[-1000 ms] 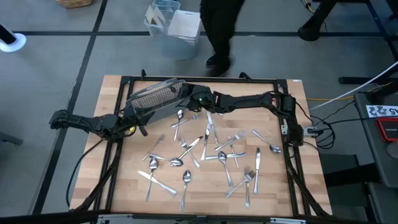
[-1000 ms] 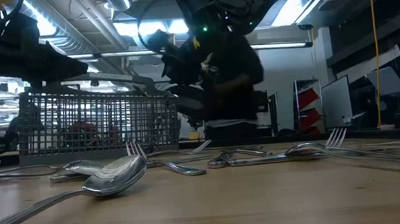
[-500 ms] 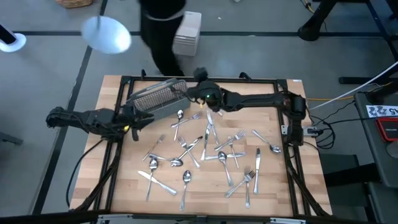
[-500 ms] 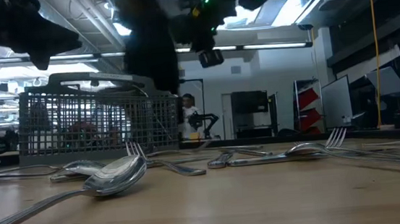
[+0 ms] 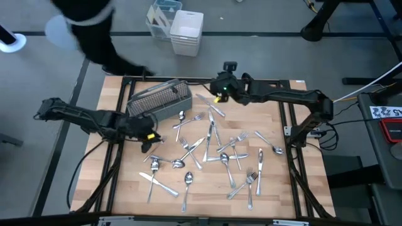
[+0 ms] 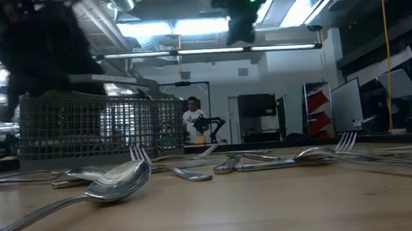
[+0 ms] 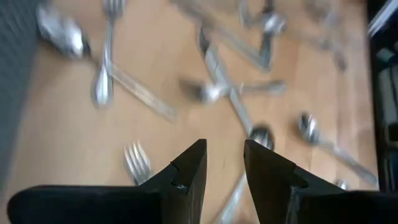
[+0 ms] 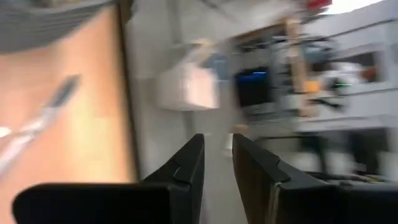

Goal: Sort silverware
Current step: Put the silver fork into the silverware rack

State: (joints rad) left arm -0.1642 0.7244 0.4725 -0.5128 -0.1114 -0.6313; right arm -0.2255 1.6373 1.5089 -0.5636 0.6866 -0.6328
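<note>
Many pieces of silverware (image 5: 213,150) lie between both empty grippers.

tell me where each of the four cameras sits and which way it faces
High view: above the table, looking down at a slant; both arms, left gripper, right gripper, caddy.
Low view: table-top height, looking level across silverware into the room; a person stands far back.
Left wrist view: on the left arm, facing down at scattered silverware past its open fingers.
Right wrist view: on the right arm, facing past the table edge toward the room.
Shared: high and low views both show the caddy.
</note>
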